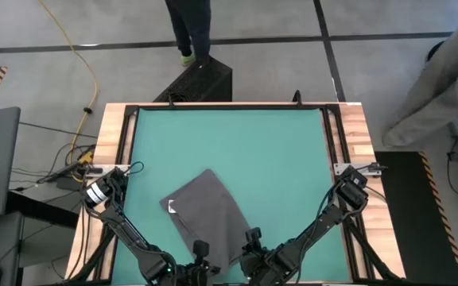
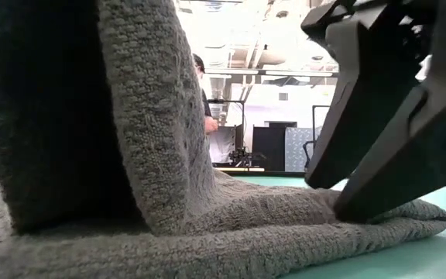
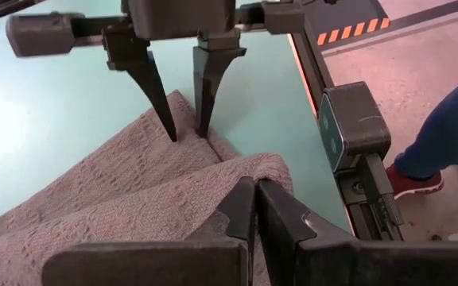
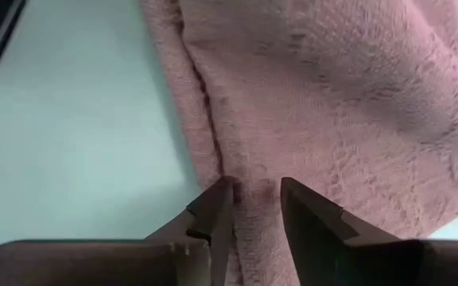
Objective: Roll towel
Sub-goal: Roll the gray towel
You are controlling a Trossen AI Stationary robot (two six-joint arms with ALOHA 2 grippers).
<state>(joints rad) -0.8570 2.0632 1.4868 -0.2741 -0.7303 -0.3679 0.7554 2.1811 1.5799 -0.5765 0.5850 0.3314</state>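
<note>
A thick fold of the towel (image 2: 145,132) fills the near side of the low view, rising steeply off the green mat (image 2: 409,260) — the knit is coarse, grey, and close enough to show each loop. The rest of the cloth spreads flat along the mat toward its near edge, where two dark fingertips (image 2: 347,198) press down into it.

From above, the towel (image 1: 205,214) lies askew on the near half of the green mat (image 1: 229,143), its small white tag (image 1: 171,207) at the left side. Both arms reach in from the table's left and right sides and meet at the towel's near corner. The left gripper (image 1: 199,256) sits at that corner with its jaws clenched on a raised fold of the cloth; in the left wrist view its own fingers (image 3: 253,214) are pressed together with the towel (image 3: 133,199) bunched up between and around them. The right gripper (image 1: 252,242) is just beside it, on the towel's right near edge. Its fingers (image 4: 213,210) stand a little apart, tips planted on the fabric (image 4: 332,103) on either side of a small ridge near the hem — whether they already pinch it, I cannot tell.

Beyond the far edge of the table a person's legs (image 1: 191,28) stand on the floor by a dark box (image 1: 201,82), and a yellow cable (image 1: 86,71) trails at the left.
</note>
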